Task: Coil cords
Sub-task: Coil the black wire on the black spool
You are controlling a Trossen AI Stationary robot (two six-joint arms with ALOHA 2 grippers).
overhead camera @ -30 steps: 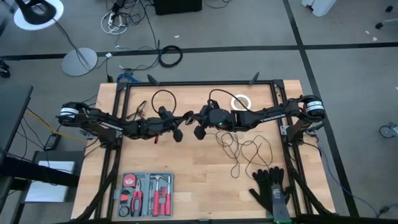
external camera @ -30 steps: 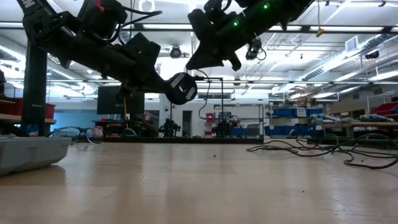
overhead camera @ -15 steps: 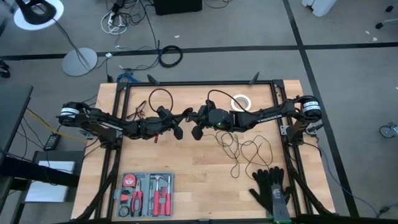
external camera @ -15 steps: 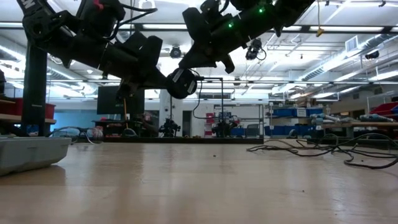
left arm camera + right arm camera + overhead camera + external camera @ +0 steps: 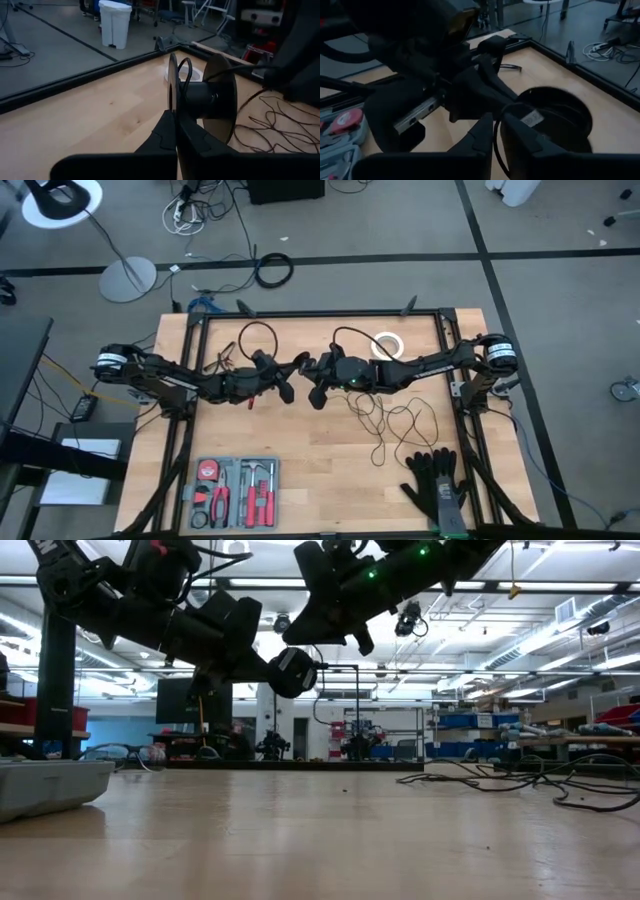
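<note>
High view shows both arms meeting above the middle of the wooden table (image 5: 300,450), the left gripper (image 5: 287,388) and right gripper (image 5: 316,392) almost nose to nose. The left gripper's jaws are pressed closed on the rim of a small round black puck (image 5: 202,95), a spool with two flat discs, held up off the table (in the low view it hangs well above the surface). The right gripper's fingers (image 5: 480,135) stand a narrow gap apart with the thin black cord (image 5: 496,134) running between them; whether they pinch it I cannot tell. The rest of the cord (image 5: 392,420) lies in loose loops on the table under the right arm, near a white tape ring (image 5: 386,344)
</note>
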